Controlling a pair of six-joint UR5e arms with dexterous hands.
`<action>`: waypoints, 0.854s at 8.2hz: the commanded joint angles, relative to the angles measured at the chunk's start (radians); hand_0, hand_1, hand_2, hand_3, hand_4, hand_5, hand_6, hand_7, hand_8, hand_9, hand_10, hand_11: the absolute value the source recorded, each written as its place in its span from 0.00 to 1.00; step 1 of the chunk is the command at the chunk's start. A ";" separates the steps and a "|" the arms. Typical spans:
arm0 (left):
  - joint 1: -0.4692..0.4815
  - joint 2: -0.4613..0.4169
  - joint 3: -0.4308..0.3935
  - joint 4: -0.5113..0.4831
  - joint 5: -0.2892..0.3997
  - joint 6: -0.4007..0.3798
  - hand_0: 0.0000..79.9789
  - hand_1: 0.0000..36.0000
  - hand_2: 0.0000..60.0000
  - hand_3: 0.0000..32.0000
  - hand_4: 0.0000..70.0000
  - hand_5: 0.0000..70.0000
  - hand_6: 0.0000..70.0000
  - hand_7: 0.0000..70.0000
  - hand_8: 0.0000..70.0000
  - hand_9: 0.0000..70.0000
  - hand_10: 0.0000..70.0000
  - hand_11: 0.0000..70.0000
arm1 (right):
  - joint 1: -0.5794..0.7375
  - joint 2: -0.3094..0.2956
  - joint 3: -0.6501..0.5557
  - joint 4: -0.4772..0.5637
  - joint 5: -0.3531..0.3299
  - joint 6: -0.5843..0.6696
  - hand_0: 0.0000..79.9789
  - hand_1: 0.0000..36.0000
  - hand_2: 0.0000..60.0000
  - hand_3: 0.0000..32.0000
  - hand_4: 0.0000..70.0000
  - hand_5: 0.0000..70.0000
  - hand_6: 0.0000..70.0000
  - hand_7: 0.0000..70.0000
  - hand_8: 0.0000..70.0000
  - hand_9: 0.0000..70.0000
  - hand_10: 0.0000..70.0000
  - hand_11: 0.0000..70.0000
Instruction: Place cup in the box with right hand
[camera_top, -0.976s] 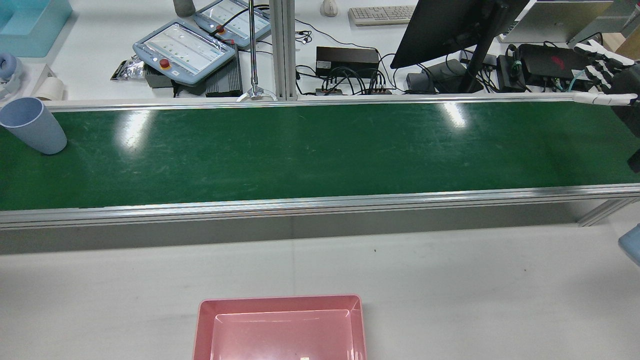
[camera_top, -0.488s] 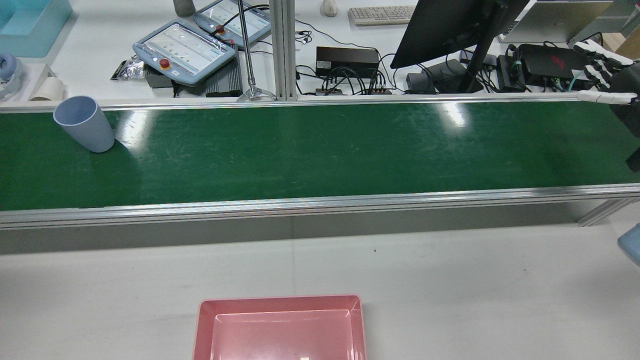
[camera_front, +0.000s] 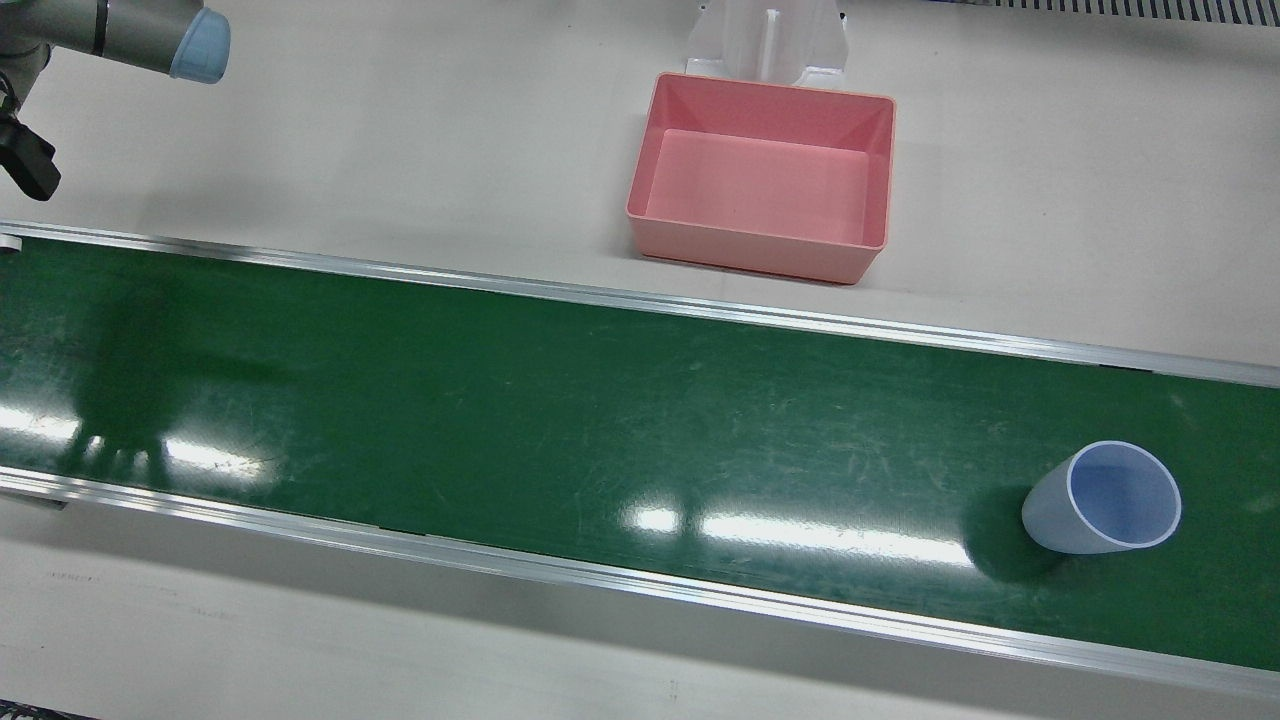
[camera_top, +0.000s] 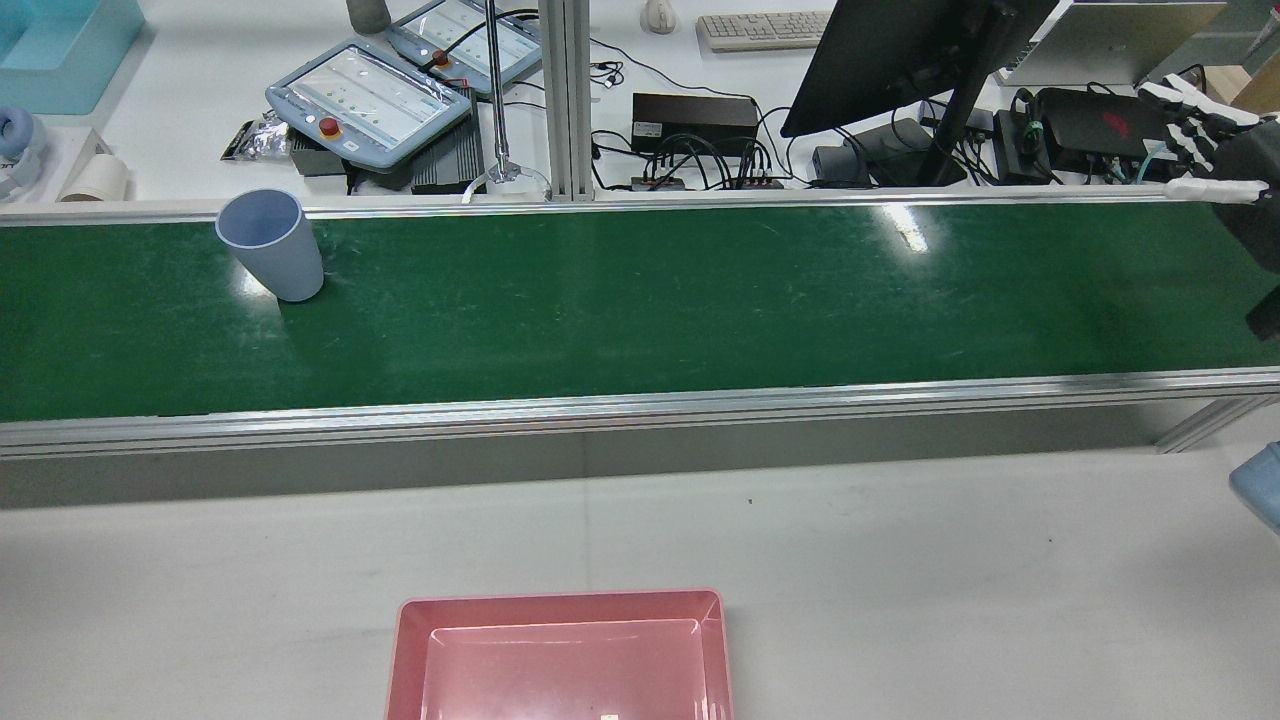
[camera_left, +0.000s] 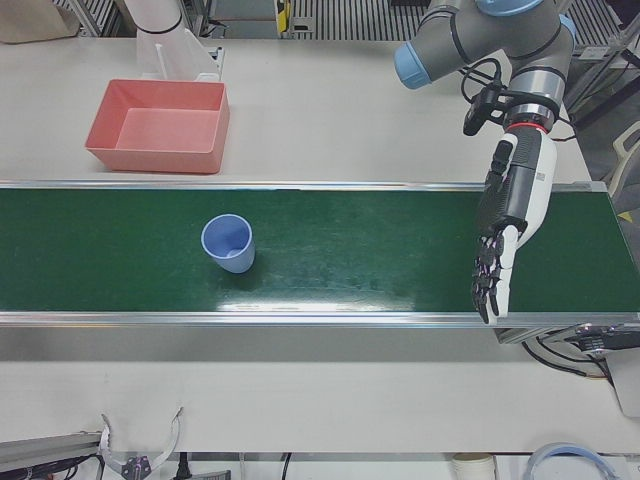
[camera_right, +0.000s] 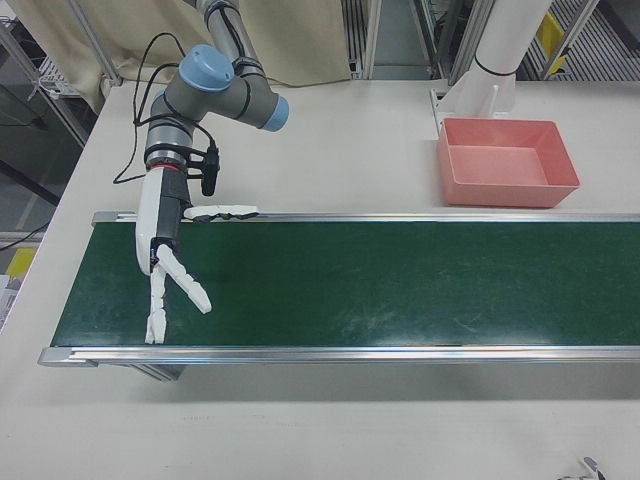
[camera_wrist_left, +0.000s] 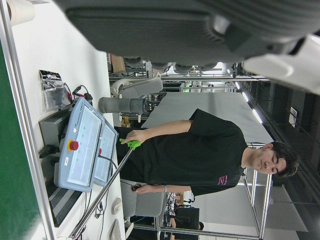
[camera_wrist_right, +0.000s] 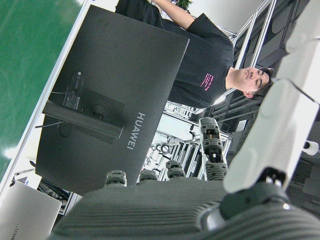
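A pale blue cup (camera_top: 272, 247) stands upright on the green conveyor belt (camera_top: 650, 300), near its far edge at the left of the rear view. It also shows in the front view (camera_front: 1100, 500) and the left-front view (camera_left: 229, 243). The empty pink box (camera_top: 560, 605) sits on the white table in front of the belt (camera_front: 760, 245). My right hand (camera_right: 165, 260) is open with its fingers spread, above the belt's other end, far from the cup; it also shows in the rear view (camera_top: 1205, 140). My left hand (camera_left: 505, 235) is open and empty over the belt, well to one side of the cup.
Behind the belt are a monitor (camera_top: 900, 60), teach pendants (camera_top: 370, 100), cables and a thin metal pole (camera_top: 495, 90) held by a person. Aluminium rails (camera_top: 640, 405) edge the belt. White table lies between the belt and the box.
The cup has travelled along the belt to the right in the rear view, staying upright. My right hand has barely moved and stays open.
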 joint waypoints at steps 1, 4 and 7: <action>0.000 0.000 -0.001 0.000 0.002 0.000 0.00 0.00 0.00 0.00 0.00 0.00 0.00 0.00 0.00 0.00 0.00 0.00 | 0.001 0.003 0.002 0.000 0.000 0.001 0.60 0.30 0.06 0.21 0.10 0.06 0.03 0.13 0.00 0.03 0.01 0.04; 0.000 0.000 -0.001 0.000 0.000 0.000 0.00 0.00 0.00 0.00 0.00 0.00 0.00 0.00 0.00 0.00 0.00 0.00 | -0.004 0.005 0.002 -0.003 -0.006 -0.001 0.58 0.42 0.33 0.25 0.04 0.06 0.03 0.13 0.00 0.02 0.01 0.04; 0.000 0.000 0.001 0.000 0.000 0.000 0.00 0.00 0.00 0.00 0.00 0.00 0.00 0.00 0.00 0.00 0.00 0.00 | -0.016 0.005 0.000 -0.003 -0.006 -0.001 0.58 0.39 0.30 0.25 0.06 0.06 0.03 0.15 0.00 0.03 0.01 0.04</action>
